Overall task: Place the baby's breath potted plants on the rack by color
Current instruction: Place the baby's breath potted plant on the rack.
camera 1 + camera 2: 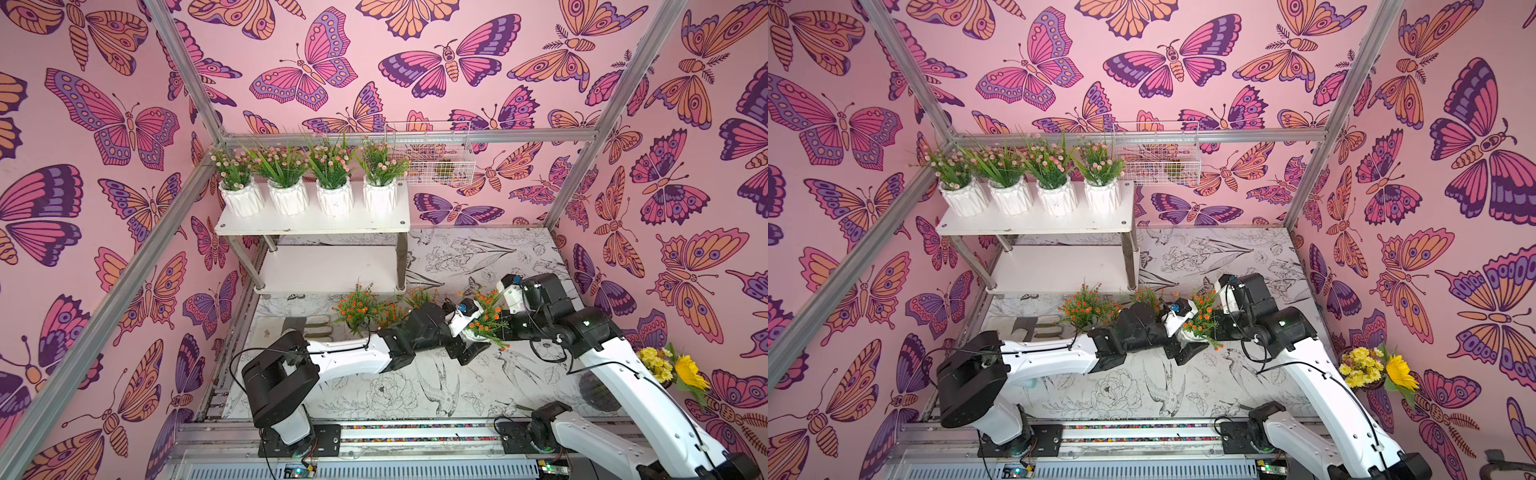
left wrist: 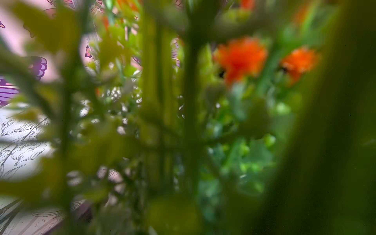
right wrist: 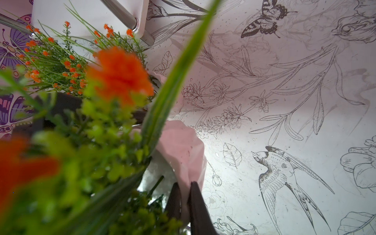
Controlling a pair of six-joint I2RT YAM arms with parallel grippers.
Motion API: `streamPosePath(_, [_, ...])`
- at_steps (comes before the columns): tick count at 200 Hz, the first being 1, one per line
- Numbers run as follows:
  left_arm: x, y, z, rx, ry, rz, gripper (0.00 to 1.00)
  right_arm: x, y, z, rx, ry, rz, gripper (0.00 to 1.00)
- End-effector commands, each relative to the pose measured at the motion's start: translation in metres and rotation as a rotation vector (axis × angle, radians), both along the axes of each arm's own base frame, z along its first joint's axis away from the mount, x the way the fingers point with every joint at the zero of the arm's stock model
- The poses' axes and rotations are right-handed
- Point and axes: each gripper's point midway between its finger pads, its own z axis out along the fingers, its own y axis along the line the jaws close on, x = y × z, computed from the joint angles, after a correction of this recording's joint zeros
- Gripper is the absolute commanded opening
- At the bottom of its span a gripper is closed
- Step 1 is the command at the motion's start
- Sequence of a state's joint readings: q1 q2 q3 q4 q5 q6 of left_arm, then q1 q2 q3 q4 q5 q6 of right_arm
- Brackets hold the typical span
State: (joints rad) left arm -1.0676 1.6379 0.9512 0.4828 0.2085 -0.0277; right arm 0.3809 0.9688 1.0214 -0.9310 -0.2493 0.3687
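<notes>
Blooms of orange top the white pot whose rim the right gripper pinches; the left gripper sits just beside it, its spread I cannot tell. Beyond both, the rack holds four pink plants.

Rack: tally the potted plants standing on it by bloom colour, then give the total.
Pink plants: 4, all on the top tier of the rack
Orange plants: 0 on the rack
Total on the rack: 4
</notes>
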Motion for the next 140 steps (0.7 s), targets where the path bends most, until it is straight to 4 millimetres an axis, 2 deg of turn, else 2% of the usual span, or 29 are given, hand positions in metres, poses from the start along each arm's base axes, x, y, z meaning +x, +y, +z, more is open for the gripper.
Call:
streamPosePath(1, [-0.002, -0.006, 0.003, -0.015, 0.001, -0.014, 0.95, 0.010, 0.013, 0.015, 0.075, -0.066, 0.027, 0.02])
streamPosePath(60, [-0.002, -0.005, 0.005, -0.018, -0.008, -0.014, 0.70, 0.008, 0.013, 0.010, 0.077, -0.059, 0.031, 0.04])
streamPosePath(119, [-0.005, 0.005, 0.022, -0.047, -0.026, -0.001, 0.67, 0.009, 0.007, 0.010, 0.057, -0.079, 0.007, 0.17])
streamPosePath(140, [-0.006, 0.009, 0.028, -0.052, -0.020, 0.006, 0.66, 0.009, 0.004, 0.012, 0.048, -0.092, -0.005, 0.25])
